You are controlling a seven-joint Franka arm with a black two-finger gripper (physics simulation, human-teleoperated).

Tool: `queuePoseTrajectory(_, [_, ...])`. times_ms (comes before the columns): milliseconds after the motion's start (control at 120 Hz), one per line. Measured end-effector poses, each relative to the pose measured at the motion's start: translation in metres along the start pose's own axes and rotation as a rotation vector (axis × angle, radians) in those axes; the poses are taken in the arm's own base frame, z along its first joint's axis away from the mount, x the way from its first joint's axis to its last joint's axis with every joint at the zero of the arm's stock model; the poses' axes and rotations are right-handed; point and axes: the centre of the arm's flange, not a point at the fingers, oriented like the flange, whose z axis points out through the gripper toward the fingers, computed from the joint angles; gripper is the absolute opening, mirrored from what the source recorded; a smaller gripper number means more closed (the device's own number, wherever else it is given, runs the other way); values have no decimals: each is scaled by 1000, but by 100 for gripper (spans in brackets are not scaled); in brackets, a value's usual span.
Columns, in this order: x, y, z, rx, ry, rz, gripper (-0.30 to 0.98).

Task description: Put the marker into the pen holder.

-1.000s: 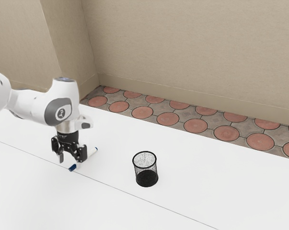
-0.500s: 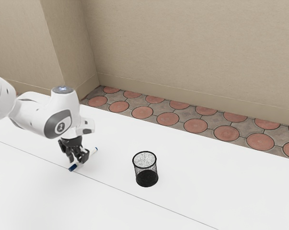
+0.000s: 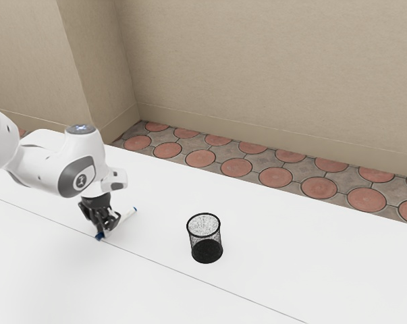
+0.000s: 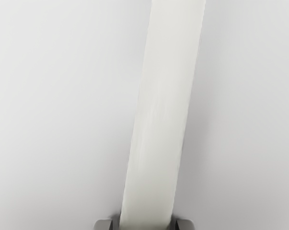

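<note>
Marker [image 3: 127,216] lay well apart from the holder [image 3: 204,235], on the exterior view's left of it, its length slanted across the white table [image 3: 284,256]. The dark blue end was the one closer to the camera; the white barrel ran from there up toward the exterior view's right, to a small blue tip that was the marker's nearest part to the holder.

My gripper [image 3: 104,231] was down at the marker, likewise on the exterior view's left of the holder, pointing at the table. The wrist view gave me the fingertips [image 4: 104,224], one on each side of the white barrel, dark pads against it from both sides. I read them as closed onto the marker, parted by just the barrel's width. In the exterior view they sat close to the dark blue end. I could not tell whether the marker bore any weight on the table.

Holder: black mesh, round, upright, mouth upward. A thin line [image 3: 190,275] in the tabletop passed on the camera's side of it. Past the holder, beyond the table's far edge, I noted a floor [image 3: 275,177] of round reddish tiles, then a plain beige wall [image 3: 257,67].
</note>
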Motion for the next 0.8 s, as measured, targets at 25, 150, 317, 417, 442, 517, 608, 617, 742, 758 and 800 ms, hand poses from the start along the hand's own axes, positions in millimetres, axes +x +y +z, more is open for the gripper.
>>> queuePoseTrajectory(25, [1, 2, 0, -1, 2, 3, 9])
queuePoseTrajectory(150, [4, 8, -8, -2, 13, 15, 2])
queuePoseTrajectory(317, [3, 8, -2, -3, 2, 16, 3])
queuePoseTrajectory(417, [3, 8, -1, -6, 1, 16, 3])
queuePoseTrajectory(442, [3, 8, -2, -5, 2, 16, 2])
queuePoseTrajectory(517, [3, 8, -4, -3, 5, 15, -2])
queuePoseTrajectory(608, [7, 18, -46, 18, 65, 33, -5])
queuePoseTrajectory(617, [7, 21, -55, 22, 77, 38, -5])
queuePoseTrajectory(742, [-6, 85, -160, 40, 187, 126, -7])
queuePoseTrajectory(758, [-9, 96, -172, 39, 197, 140, -7])
queuePoseTrajectory(800, [-21, 132, -201, 37, 223, 196, -8])
